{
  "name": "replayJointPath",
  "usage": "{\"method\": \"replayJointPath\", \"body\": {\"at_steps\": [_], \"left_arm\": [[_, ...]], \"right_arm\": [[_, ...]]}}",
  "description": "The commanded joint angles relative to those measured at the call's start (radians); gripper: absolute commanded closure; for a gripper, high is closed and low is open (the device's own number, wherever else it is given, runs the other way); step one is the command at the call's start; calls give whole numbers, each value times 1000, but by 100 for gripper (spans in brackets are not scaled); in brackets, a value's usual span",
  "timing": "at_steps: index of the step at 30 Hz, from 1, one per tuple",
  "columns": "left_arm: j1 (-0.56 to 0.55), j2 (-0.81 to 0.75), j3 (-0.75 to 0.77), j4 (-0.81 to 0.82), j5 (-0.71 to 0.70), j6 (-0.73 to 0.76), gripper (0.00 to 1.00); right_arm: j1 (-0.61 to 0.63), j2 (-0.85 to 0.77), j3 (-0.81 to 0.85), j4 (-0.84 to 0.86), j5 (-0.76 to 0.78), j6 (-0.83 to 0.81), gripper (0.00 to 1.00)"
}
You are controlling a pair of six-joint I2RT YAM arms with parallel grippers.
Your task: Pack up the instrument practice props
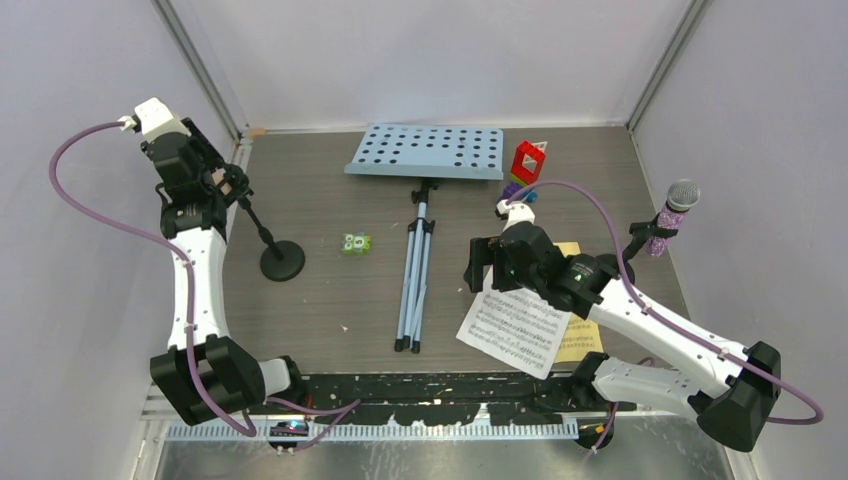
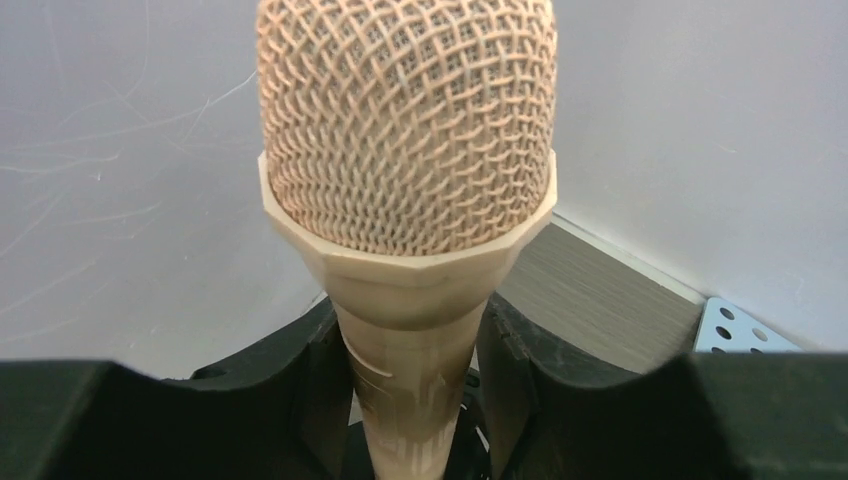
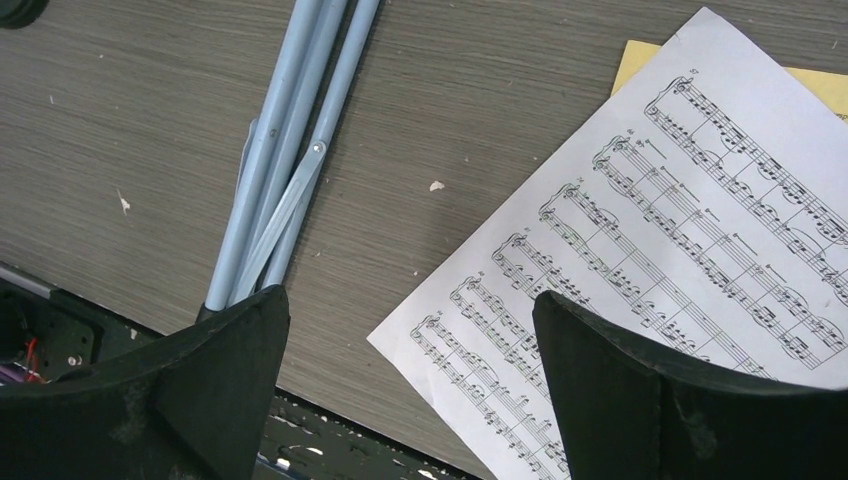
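Observation:
My left gripper point(image 1: 228, 186) is at the far left, shut on the handle of the peach microphone point(image 2: 405, 130), at the top of a black round-based mic holder point(image 1: 281, 259). The pale-blue music rack point(image 1: 425, 152) lies flat at the back, its folded legs point(image 1: 415, 270) pointing toward me. My right gripper point(image 1: 478, 266) is open and empty above the left edge of the white score sheet point(image 1: 515, 325), which covers a yellow sheet point(image 1: 581, 338). In the right wrist view the sheet point(image 3: 680, 250) and legs point(image 3: 290, 170) lie below the open gripper point(image 3: 410, 330). The purple microphone point(image 1: 672, 213) stands in its holder at the right.
A colourful toy brick car point(image 1: 527, 165) stands by the rack's right end. A small green block point(image 1: 355, 243) lies between the left mic holder and the rack legs. Grey walls close in the table on three sides; the left gripper is close to the left wall.

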Motion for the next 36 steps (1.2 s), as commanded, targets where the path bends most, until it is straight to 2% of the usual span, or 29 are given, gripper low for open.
{"method": "replayJointPath", "body": {"at_steps": [1, 8, 15, 20, 22, 26, 30, 34, 36], "left_arm": [[8, -31, 23, 62, -2, 6, 57], [7, -72, 19, 74, 26, 16, 79], [7, -149, 27, 105, 10, 57, 91], [6, -149, 73, 87, 55, 74, 94], [7, -144, 97, 82, 68, 73, 99], [7, -146, 210, -43, 155, 44, 100], [-16, -146, 353, -174, 339, -38, 100], [-64, -100, 535, -369, 486, -122, 100], [-117, -108, 547, -417, 512, -135, 100]], "right_arm": [[-2, -16, 20, 21, -16, 10, 4], [-2, -32, 18, 11, -26, 16, 4], [-2, -44, 4, 8, -35, 30, 4], [-2, -48, 7, 5, -40, 37, 4], [-2, -53, 6, 4, -39, 39, 4], [-2, -61, -3, 2, -36, 41, 4], [-2, -63, -3, -3, -34, 44, 4], [-3, -86, -1, -7, -9, 58, 4], [-2, -122, -12, 10, 12, 75, 4]]}}
